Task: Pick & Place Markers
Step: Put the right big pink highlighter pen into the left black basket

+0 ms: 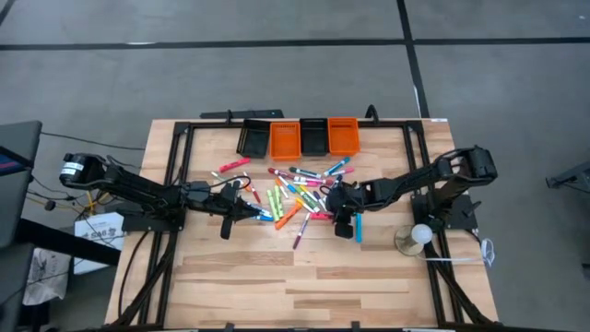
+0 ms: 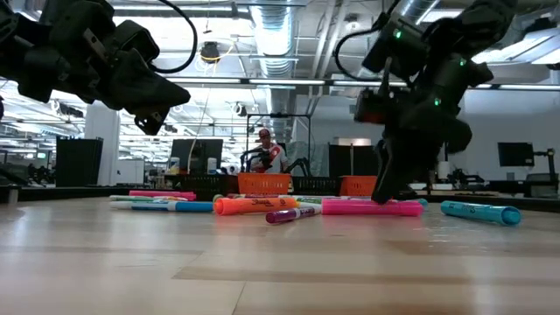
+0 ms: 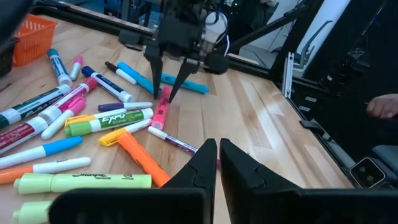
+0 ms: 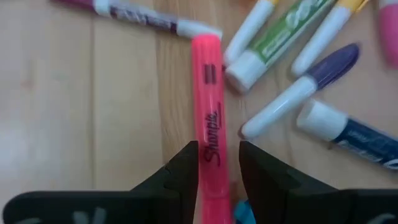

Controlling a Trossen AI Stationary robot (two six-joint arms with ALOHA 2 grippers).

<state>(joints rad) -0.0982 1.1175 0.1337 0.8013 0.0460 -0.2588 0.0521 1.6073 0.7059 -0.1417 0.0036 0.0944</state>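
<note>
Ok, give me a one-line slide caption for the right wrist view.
Right gripper straddles a pink Sharpie highlighter on the wooden table, fingers either side, other markers scattered nearby.

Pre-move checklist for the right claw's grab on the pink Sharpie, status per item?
1. Right claw straddles the pink Sharpie highlighter, a finger on each side: ok.
2. Fingers closed on the barrel: not yet; they are part open.
3. Neighbours clear of the grip: not ok; a blue marker's end lies right by the right finger.
4. Left claw out of the way: ok; shut, raised above the table, holding nothing.
5. Drop targets present: ok; orange bin and black bin at the table's far edge.
6. Highlighter lifted: not ok; it lies on the table.
</note>
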